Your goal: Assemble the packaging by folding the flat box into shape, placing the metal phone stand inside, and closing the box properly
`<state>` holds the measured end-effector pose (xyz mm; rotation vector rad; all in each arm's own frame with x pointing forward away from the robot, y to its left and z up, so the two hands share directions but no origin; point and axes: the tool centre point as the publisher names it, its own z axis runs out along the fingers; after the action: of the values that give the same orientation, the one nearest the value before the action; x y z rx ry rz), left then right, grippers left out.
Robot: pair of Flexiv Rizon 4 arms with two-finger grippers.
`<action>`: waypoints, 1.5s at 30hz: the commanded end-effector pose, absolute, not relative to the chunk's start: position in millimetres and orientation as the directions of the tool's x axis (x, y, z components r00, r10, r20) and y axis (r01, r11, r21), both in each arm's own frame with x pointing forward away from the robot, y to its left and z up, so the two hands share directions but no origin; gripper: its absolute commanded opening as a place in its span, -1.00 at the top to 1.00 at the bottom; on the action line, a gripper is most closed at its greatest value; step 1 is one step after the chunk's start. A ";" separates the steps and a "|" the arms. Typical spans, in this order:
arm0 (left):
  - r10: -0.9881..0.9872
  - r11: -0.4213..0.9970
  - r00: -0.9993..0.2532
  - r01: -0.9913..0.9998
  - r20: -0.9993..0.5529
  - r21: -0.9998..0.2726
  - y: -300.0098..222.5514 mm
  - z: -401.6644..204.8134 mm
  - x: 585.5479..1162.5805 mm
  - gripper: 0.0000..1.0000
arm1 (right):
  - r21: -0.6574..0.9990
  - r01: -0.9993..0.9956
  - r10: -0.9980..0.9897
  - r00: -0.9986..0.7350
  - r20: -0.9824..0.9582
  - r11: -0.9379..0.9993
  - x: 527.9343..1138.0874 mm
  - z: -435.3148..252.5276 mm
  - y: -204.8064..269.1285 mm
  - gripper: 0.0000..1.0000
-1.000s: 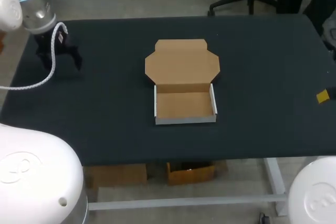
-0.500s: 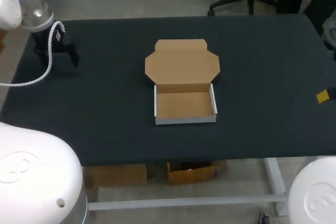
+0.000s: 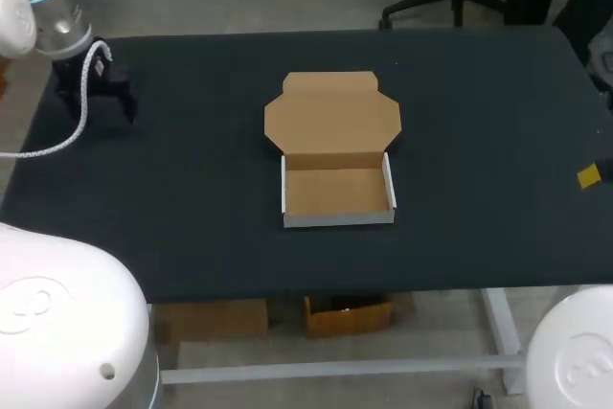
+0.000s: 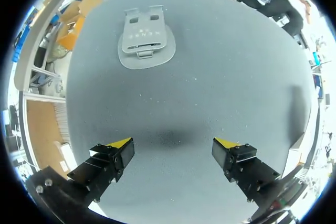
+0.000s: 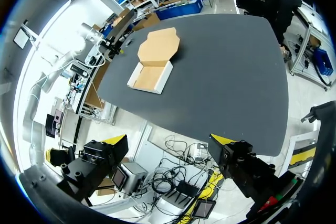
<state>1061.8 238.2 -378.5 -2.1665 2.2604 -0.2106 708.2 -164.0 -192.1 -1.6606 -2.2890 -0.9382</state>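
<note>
Box point(image 3: 332, 150) is set at the middle of the table point(image 3: 479, 122), already folded into shape.
- The tray point(image 3: 337, 193), with white outer walls, is placed mouth up on the robot's side.
- The lid point(image 3: 332, 114) is laid open and flat, joined at the tray's far wall.
- The long axis of tray plus lid is run from the near edge towards the far edge, with the lid end pointed away from the robot.

Phone stand point(image 4: 147, 43) is noted as grey metal, laid flat on the table ahead of the left gripper point(image 4: 173, 142) and well apart from it.
- Its long axis is lined up with the gripper's outlook.
- The broad rounded end is turned towards the gripper and the narrower end with 2 tabs is pointed away.
- It cannot be made out in the head view.

Left gripper: the 2 fingers are spread wide and nothing is held; it is placed over the far left part of the table.

Right gripper point(image 5: 169, 140): the 2 fingers are spread wide and nothing is held. It is placed beyond the table's edge, with the box well apart ahead of it.
</note>
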 end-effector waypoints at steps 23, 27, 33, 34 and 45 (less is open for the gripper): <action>-0.998 0.013 -0.017 -0.996 0.054 -0.087 255.2 -386.3 1096.8 -1.00 | 0.391 0.901 0.800 -0.369 0.472 0.185 706.6 -191.2 -163.7 -1.00; -0.998 0.013 -0.017 -0.996 0.054 -0.087 255.2 -386.3 1096.8 -1.00 | 0.391 0.901 0.800 -0.369 0.472 0.185 706.6 -191.2 -163.7 -1.00; -0.998 0.013 -0.017 -0.996 0.054 -0.087 255.2 -386.3 1096.8 -1.00 | 0.391 0.901 0.800 -0.369 0.472 0.185 706.6 -191.2 -163.7 -1.00; -0.998 0.013 -0.017 -0.996 0.054 -0.087 255.2 -386.3 1096.8 -1.00 | 0.391 0.901 0.800 -0.369 0.472 0.185 706.6 -191.2 -163.7 -1.00; -0.998 0.013 -0.017 -0.996 0.054 -0.087 255.2 -386.3 1096.8 -1.00 | 0.391 0.901 0.800 -0.369 0.472 0.185 706.6 -191.2 -163.7 -1.00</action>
<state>1094.9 255.2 -386.3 -2.1837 2.2177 -0.1635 708.1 -164.0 -192.1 -1.6608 -2.2890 -0.9382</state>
